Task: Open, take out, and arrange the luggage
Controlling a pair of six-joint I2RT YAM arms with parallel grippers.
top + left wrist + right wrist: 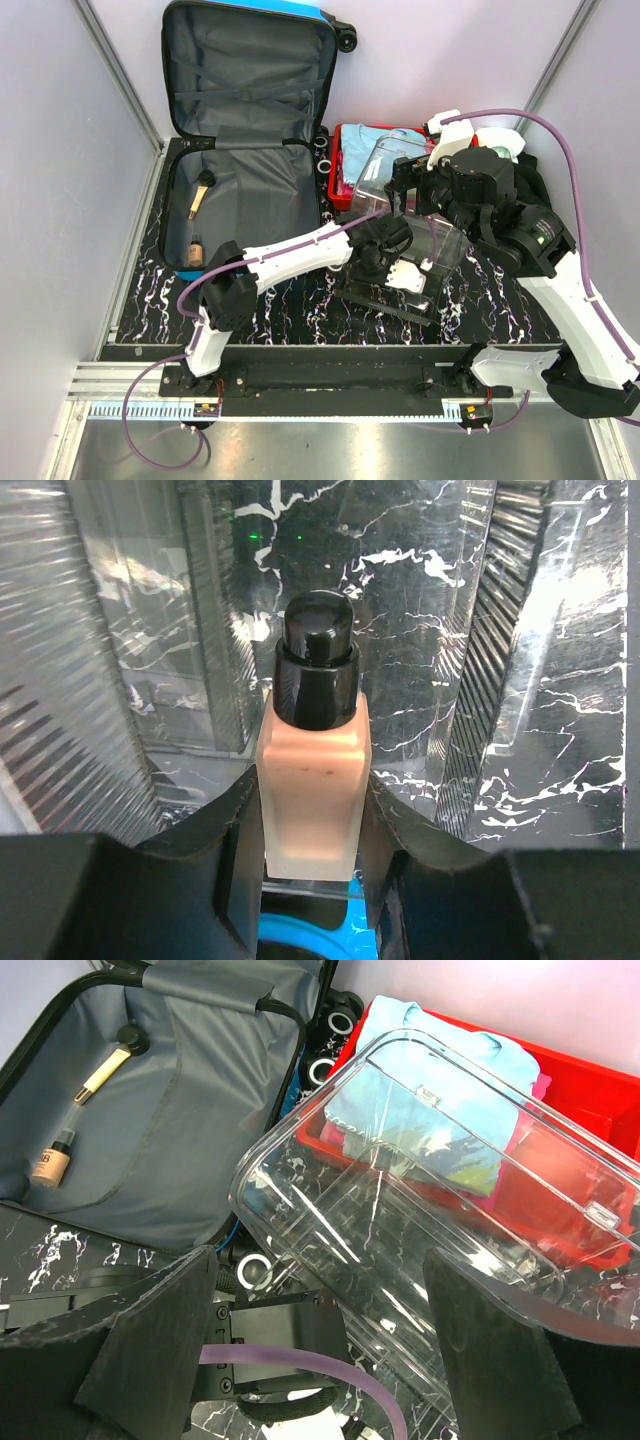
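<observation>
The luggage [250, 130] lies open at the back left, its blue shell at the far edge and its grey lining up; it also shows in the right wrist view [170, 1110]. My left gripper [385, 262] reaches into the clear plastic bin [440, 250] and is shut on a foundation bottle [312, 770] with a black cap, gripped between its jaws [312, 825]. My right gripper [405, 185] is open above the bin's raised clear lid [420, 1190], which shows beyond the gap between its fingertips [320, 1300].
A makeup brush [200, 195] and a small bottle [195, 250] lie in the luggage lining. A red tray [345, 195] with light blue cloth stands behind the bin. The suitcase wheels [325, 1045] sit between luggage and tray. Walls close both sides.
</observation>
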